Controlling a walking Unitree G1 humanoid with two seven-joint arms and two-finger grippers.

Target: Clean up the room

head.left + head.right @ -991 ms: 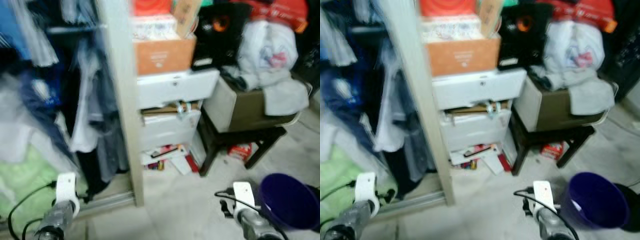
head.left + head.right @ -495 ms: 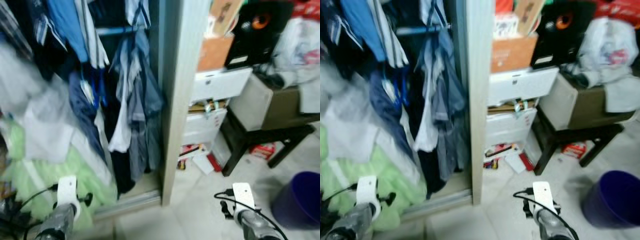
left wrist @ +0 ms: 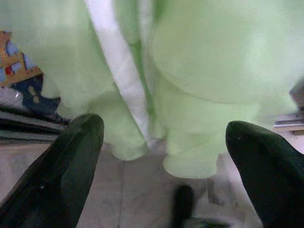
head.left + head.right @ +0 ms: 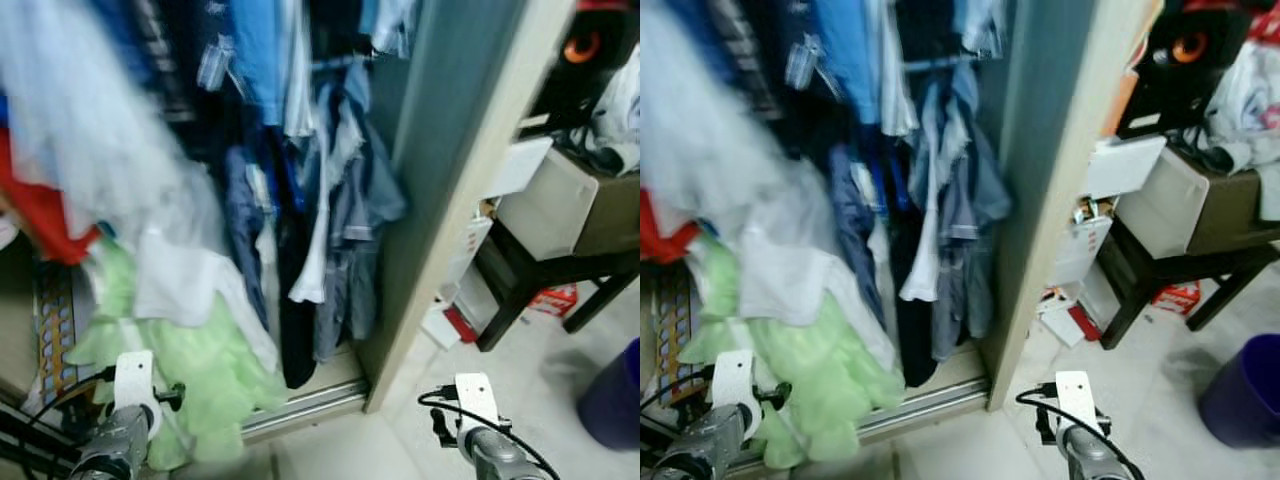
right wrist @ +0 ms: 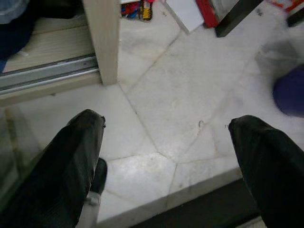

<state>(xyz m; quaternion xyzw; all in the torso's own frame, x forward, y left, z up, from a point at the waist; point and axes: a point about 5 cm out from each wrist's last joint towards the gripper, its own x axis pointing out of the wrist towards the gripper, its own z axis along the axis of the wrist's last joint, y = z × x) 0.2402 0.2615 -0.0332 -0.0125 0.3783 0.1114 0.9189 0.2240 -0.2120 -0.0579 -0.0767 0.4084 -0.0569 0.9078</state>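
Below, left claw (image 3: 161, 142) open just before green garment (image 3: 204, 71); right claw (image 5: 166, 133) open over floor (image 5: 180, 95)

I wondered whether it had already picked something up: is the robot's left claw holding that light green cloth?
No. The left gripper has its two black fingers spread wide apart, with the light green cloth hanging ahead of them, untouched.

Pale green garment (image 3: 204, 66) with a white strip, blue hanging shirts (image 4: 262, 60), white marble floor (image 5: 180, 95), purple bin (image 4: 1245, 395).
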